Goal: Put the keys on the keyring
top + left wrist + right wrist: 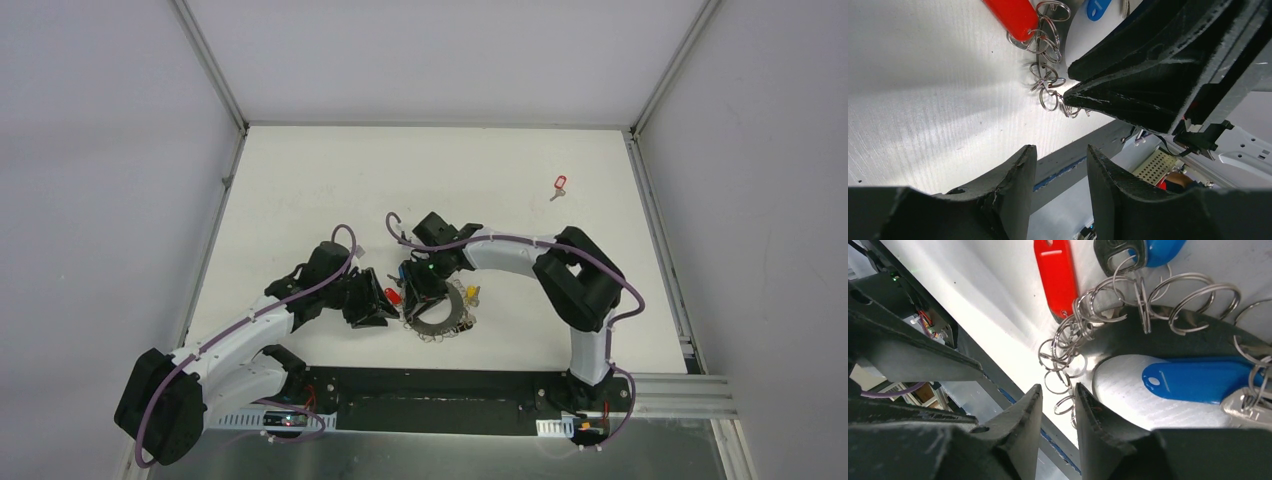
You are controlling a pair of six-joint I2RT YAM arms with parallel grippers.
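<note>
**Top external.** The keyring [438,318] lies flat on the white worktop [300,180], just ahead of the arm bases and between the two arms. The left claw [372,300] sits low beside its left rim. The right claw [425,285] hangs over its far rim. A red tag [393,296] and a yellow tag [472,292] lie against the ring's edge. One loose red-tagged key [559,185] lies well apart, towards the far right corner.

**Left wrist.** The left claw [1058,170] is partly open and empty; only the worktop's edge shows through the gap. Ahead of it are a tangle of small split rings [1048,75], the red tag [1015,17] and the end of a blue tag [1097,7]. The right arm's dark body crowds in from the right.

**Right wrist.** The right claw [1058,407] has its fingers [1028,425] a narrow slit apart. One small split ring [1064,405] sits in the mouth of that slit. I cannot tell whether it is pinched or only lying underneath. The keyring's dark arc [1158,340] curves just beyond, fringed with split rings. The red tag [1055,277] hangs off the fringe. One blue tag [1160,250] lies outside the arc and a second blue tag [1198,380] inside it.

**Progress.** Several tagged keys appear to be hooked on already, though the links are too tangled to confirm each one. At least the loose red-tagged key remains to be fetched and threaded on.
</note>
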